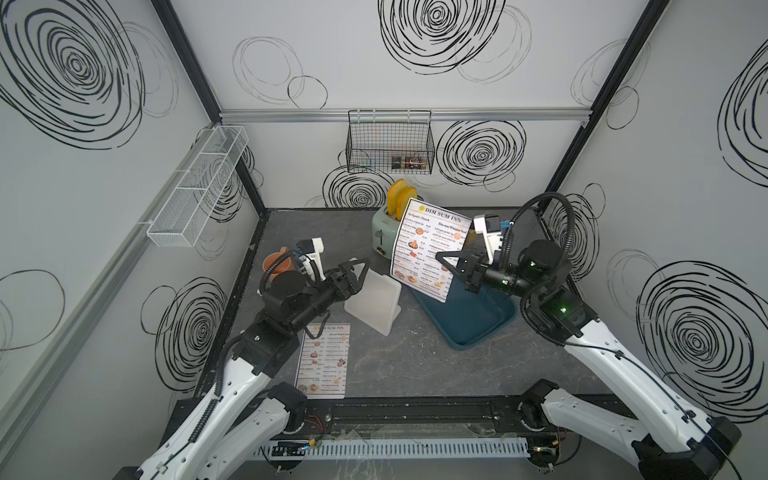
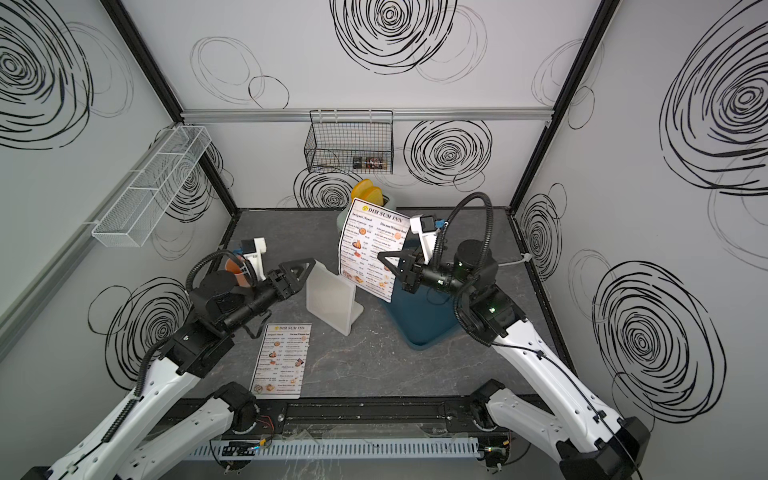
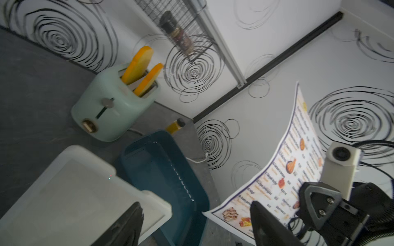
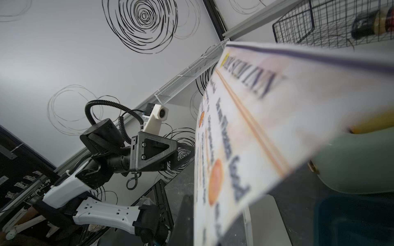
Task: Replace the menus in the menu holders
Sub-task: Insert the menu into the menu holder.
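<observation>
One menu [image 1: 428, 245] [image 2: 370, 245] hangs upright over the teal bin. My right gripper [image 1: 446, 266] [image 2: 384, 257] is shut on its right edge; its wrist view shows the sheet [image 4: 255, 127] at a slant, close up. A second menu [image 1: 324, 361] [image 2: 282, 359] lies flat near the table's front, beside my left arm. The translucent white menu holder [image 1: 374, 303] [image 2: 330, 301] [image 3: 70, 191] stands mid-table, with no sheet visible in it. My left gripper [image 1: 359, 276] [image 2: 305, 272] [image 3: 196, 230] is open at the holder's upper left corner, holding nothing.
A dark teal bin [image 1: 469, 320] [image 3: 162, 166] lies under the held menu. A mint toaster [image 1: 384, 232] [image 3: 110, 110] with orange slices stands behind it. An orange mug [image 1: 276, 262] sits behind my left arm. A black wire basket [image 1: 388, 143] and a white mesh shelf [image 1: 199, 187] hang on the walls.
</observation>
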{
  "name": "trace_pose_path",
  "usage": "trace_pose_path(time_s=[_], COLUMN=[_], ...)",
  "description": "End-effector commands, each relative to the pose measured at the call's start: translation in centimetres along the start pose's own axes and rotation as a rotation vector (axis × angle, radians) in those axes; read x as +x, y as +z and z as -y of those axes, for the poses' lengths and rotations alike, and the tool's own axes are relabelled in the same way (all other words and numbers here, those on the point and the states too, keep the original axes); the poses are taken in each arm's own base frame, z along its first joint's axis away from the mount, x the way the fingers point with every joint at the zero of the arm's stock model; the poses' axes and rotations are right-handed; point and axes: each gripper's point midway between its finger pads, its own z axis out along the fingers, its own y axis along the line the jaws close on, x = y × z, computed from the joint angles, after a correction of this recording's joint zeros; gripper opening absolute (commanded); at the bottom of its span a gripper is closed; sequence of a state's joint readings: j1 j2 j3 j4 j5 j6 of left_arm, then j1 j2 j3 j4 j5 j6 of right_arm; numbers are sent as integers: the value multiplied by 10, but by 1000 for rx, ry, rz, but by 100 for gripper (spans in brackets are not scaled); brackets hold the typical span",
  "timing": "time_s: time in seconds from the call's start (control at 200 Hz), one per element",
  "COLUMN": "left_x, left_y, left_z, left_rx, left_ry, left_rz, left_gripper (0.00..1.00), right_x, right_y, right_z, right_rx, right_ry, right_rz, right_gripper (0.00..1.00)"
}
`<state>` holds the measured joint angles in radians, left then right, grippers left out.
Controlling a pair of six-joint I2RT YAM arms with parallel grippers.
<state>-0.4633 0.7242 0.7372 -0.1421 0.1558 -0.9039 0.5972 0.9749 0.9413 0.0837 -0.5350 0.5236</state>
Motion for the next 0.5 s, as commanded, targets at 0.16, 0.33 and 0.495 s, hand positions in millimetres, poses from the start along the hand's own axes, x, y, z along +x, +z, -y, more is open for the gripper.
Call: trace_pose_path(time_s=[0.16, 0.33, 0.495], left_x=[37, 50, 54], left_y=[6, 16, 21], left_z=[-76, -88, -94], left_rx=[-195, -208, -223], left_ry=[-137, -156, -162], left_rz=[-23, -60, -71], left_gripper=[81, 80, 79], right_x=[-1, 3, 8], right_y=[12, 16, 18], right_z=[29, 36, 41], right_rx=[82, 84, 77], right_ry=[-74, -71, -59], right_rz=[89, 97, 89], right_gripper=[0, 0, 0])
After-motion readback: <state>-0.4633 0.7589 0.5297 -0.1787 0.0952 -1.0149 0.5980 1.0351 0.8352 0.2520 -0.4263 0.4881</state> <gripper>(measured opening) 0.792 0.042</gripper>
